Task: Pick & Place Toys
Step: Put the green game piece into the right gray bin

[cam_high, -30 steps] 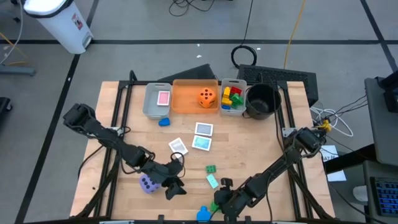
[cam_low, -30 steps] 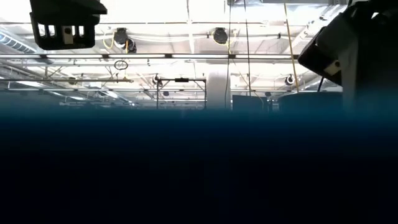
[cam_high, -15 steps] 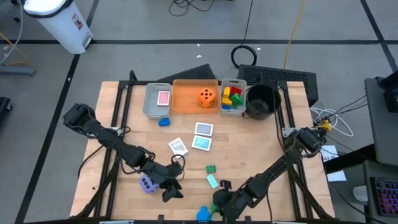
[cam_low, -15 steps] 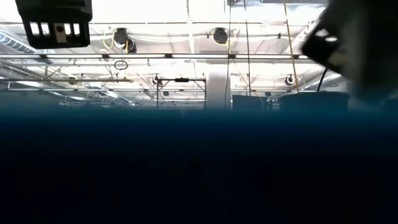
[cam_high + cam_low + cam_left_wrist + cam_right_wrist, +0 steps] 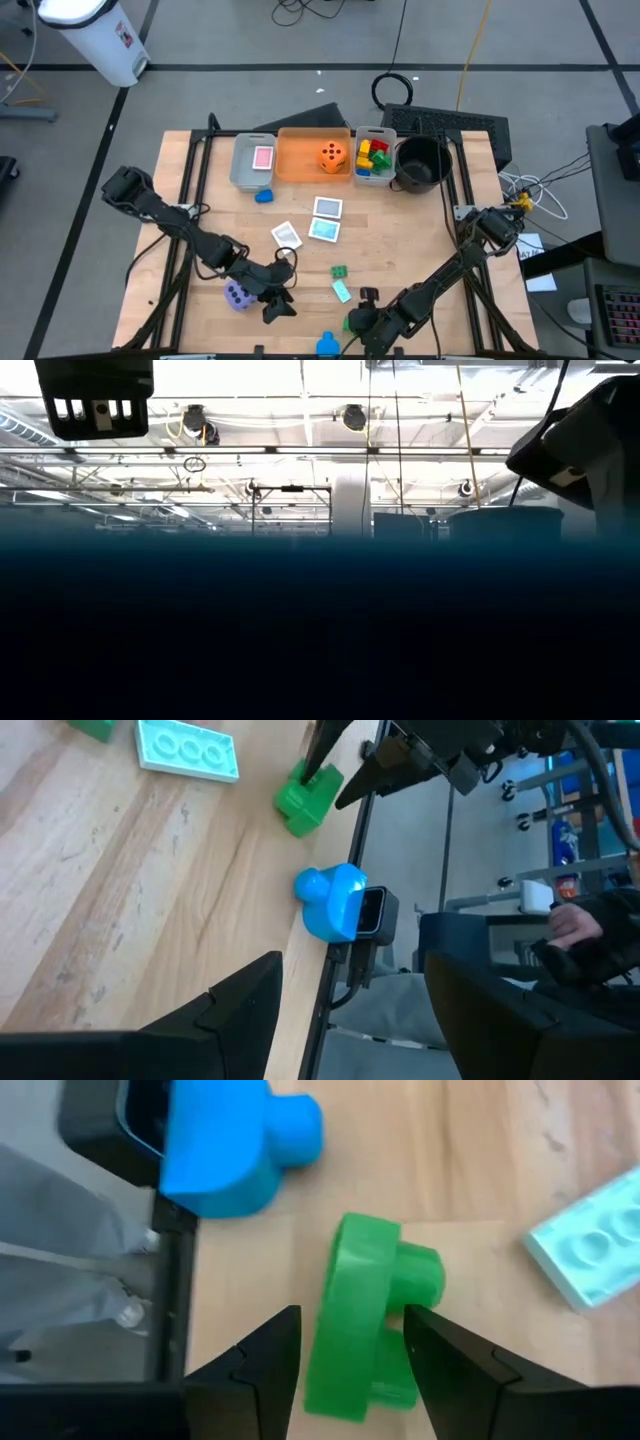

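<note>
My right gripper [image 5: 350,325] is low at the table's near edge, open, with its fingers on either side of a green brick [image 5: 365,1320] that lies on the wood. The brick also shows in the left wrist view [image 5: 305,800]. A blue peg figure [image 5: 326,345] lies beside it at the very edge. My left gripper [image 5: 275,308] is open and empty, just right of the purple die [image 5: 238,295], which rests on the table. A teal plate brick [image 5: 342,291] and a small green brick [image 5: 340,271] lie a little farther in. My right gripper comes at the green brick slanting down from the table's right, one finger [image 5: 260,1370] along its flat side and the other [image 5: 450,1370] by its studded side [image 5: 420,1280]. The brick lies on the table. Whether the fingers touch it, I cannot tell.
Three picture cards [image 5: 325,230] lie mid-table and a blue brick [image 5: 264,196] lies near the bins. At the far edge stand a grey bin [image 5: 240,170] with a card, an orange bin [image 5: 300,160] with the orange die [image 5: 333,155], a grey bin [image 5: 374,180] of bricks and a black bowl [image 5: 420,160].
My right arm has shifted slightly toward the table's right edge while its gripper has stayed at the green brick. My left gripper has stayed almost still beside the purple die.
</note>
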